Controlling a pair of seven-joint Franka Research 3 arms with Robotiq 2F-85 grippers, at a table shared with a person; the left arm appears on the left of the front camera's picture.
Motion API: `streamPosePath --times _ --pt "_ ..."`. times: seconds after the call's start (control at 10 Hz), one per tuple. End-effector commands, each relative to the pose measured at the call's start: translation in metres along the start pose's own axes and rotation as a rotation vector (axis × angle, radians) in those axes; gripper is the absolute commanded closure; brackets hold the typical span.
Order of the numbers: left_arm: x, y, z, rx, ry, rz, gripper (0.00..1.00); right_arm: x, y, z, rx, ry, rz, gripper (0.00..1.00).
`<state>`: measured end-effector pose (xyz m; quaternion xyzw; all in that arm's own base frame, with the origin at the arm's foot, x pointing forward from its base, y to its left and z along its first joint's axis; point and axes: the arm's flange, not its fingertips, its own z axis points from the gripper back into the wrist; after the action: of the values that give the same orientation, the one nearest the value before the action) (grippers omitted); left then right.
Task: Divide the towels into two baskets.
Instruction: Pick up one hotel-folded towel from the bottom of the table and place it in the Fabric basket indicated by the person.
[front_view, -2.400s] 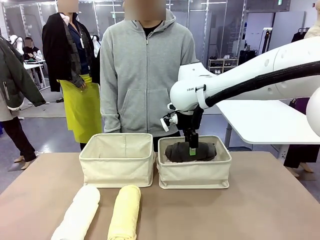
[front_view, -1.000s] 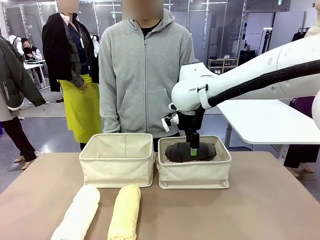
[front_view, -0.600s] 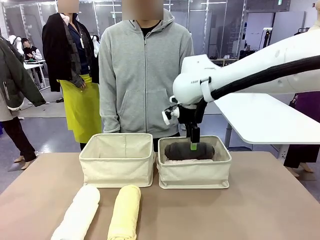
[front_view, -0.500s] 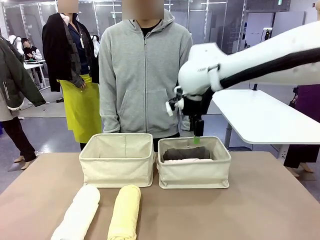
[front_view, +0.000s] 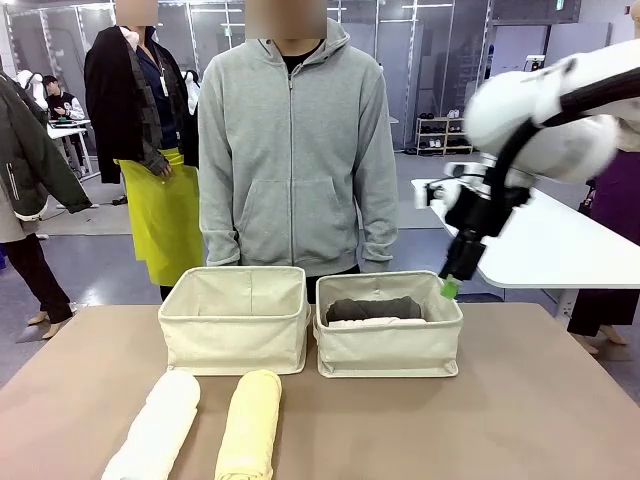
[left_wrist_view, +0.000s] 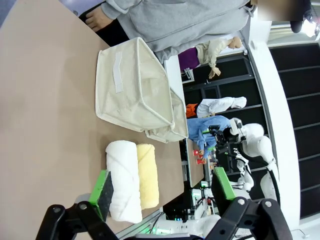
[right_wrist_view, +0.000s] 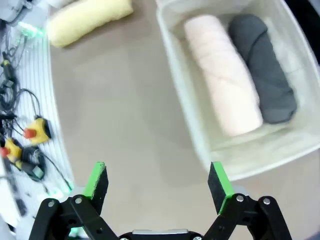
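grey towel (right_wrist_view: 262, 75), pink towel (right_wrist_view: 222, 75), right basket (front_view: 390, 350)

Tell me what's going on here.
Towels are being sorted into two baskets. The right basket holds the grey towel and pink towel, and the right claw hangs open by its right end, holding nothing. The white towel and yellow towel lie on the table before the left basket, the left claw open near them. A person stands behind the baskets.

My right arm (front_view: 540, 115) is blurred, my right gripper (front_view: 449, 287) with it. The picture's bottom cuts the white towel (front_view: 155, 430) and yellow towel (front_view: 248, 425) at the near edge of the table (front_view: 520, 400). The right basket (front_view: 390, 350) hides most of the pink towel (front_view: 365, 322).
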<state>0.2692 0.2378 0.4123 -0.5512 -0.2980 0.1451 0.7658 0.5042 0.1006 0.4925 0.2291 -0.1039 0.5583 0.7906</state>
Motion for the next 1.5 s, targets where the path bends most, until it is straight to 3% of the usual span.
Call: streamPosePath --times 0.0,0.1,0.3,0.6,0.8,0.9,1.4 --pt "0.000 0.000 0.002 -0.022 -0.007 -0.012 0.00 -0.059 0.008 0.005 0.116 -0.261 -0.184 0.00" --pt "0.000 0.000 0.002 -0.022 -0.007 -0.012 0.00 -0.100 0.007 0.007 0.214 -0.385 -0.270 0.00" --pt "0.000 0.000 0.002 -0.022 -0.007 -0.012 0.00 -0.183 -0.002 0.015 0.478 -0.468 -0.448 0.00" --pt "0.000 0.000 0.002 -0.022 -0.007 -0.012 0.00 -0.322 0.005 0.039 0.633 -0.558 -0.800 0.00" --pt "0.000 0.000 0.002 -0.022 -0.007 -0.012 0.00 -0.398 0.023 0.031 0.720 -0.613 -1.004 0.00" --pt "0.000 0.000 0.002 -0.022 -0.007 -0.012 0.00 -0.419 0.028 0.024 0.734 -0.659 -1.020 0.00" --pt "0.000 0.000 0.002 -0.022 -0.007 -0.012 0.00 -0.423 0.034 0.021 0.691 -0.616 -0.993 0.00"
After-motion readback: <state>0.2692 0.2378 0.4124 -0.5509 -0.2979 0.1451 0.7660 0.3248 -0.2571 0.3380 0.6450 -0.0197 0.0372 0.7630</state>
